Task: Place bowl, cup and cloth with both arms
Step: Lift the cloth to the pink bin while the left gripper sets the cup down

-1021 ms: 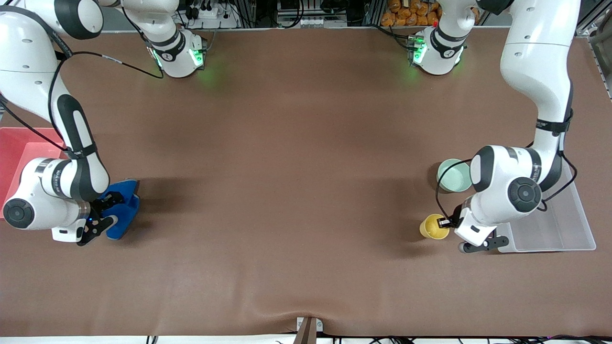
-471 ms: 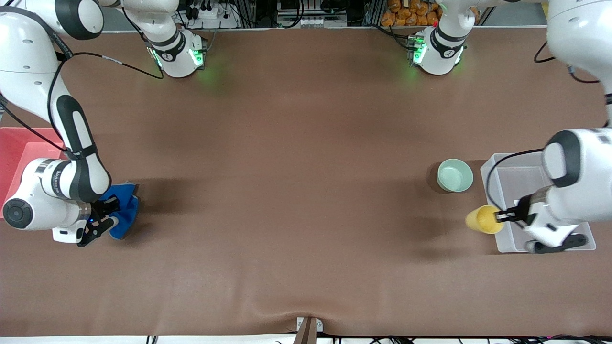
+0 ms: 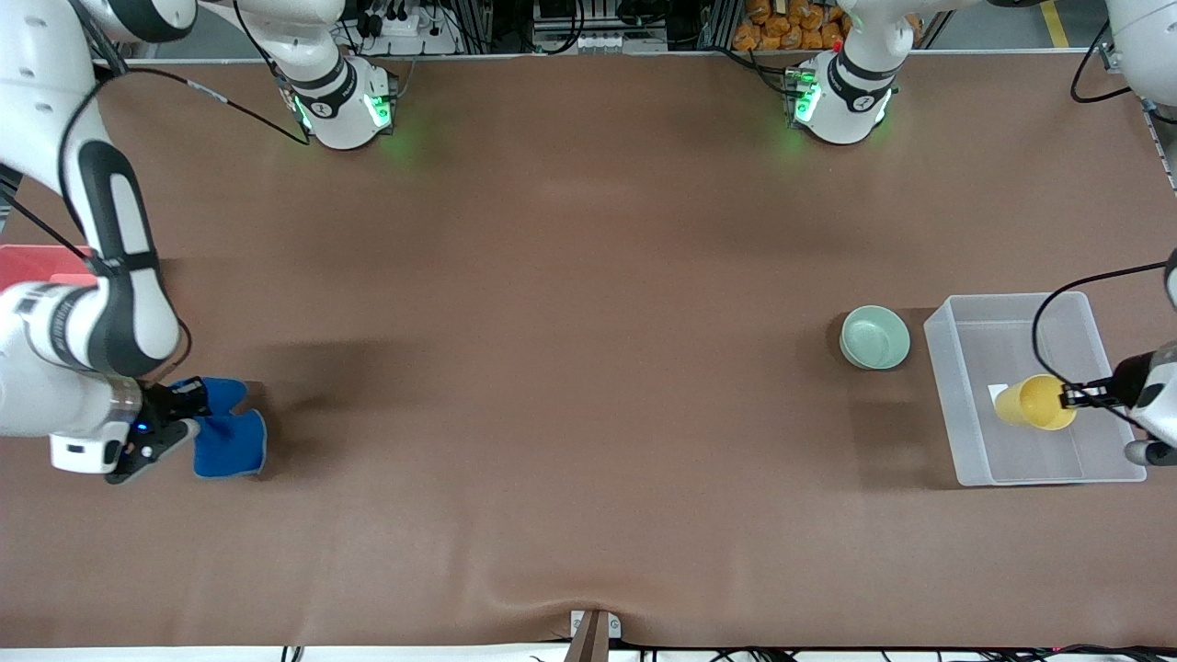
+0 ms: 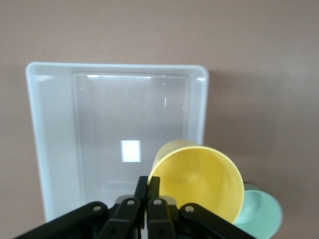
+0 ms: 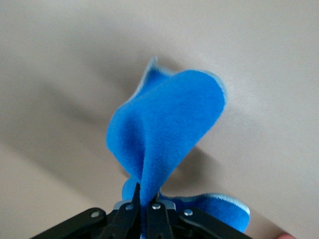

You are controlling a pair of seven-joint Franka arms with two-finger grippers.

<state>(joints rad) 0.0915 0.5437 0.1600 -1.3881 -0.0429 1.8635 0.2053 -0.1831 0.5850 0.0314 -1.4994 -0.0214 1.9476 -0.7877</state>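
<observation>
My left gripper (image 3: 1072,397) is shut on the rim of the yellow cup (image 3: 1034,402) and holds it in the air over the clear plastic bin (image 3: 956,405). In the left wrist view the left gripper (image 4: 153,184) pinches the cup (image 4: 199,181) at its rim above the bin (image 4: 55,149). The mint-green bowl (image 3: 874,337) sits on the table beside the bin, toward the right arm's end; it also shows in the left wrist view (image 4: 261,216). My right gripper (image 3: 179,411) is shut on the blue cloth (image 3: 228,437) and lifts it; the cloth (image 5: 164,129) hangs from the right gripper (image 5: 148,196).
A red bin (image 3: 37,262) sits at the right arm's end of the table, partly hidden by the right arm. The brown table mat (image 3: 570,368) stretches between the two arms. A small bracket (image 3: 593,630) sits at the table's near edge.
My left gripper carried the yellow cup from the table to over the clear bin. My right gripper rose and moved toward the right arm's end of the table with the cloth.
</observation>
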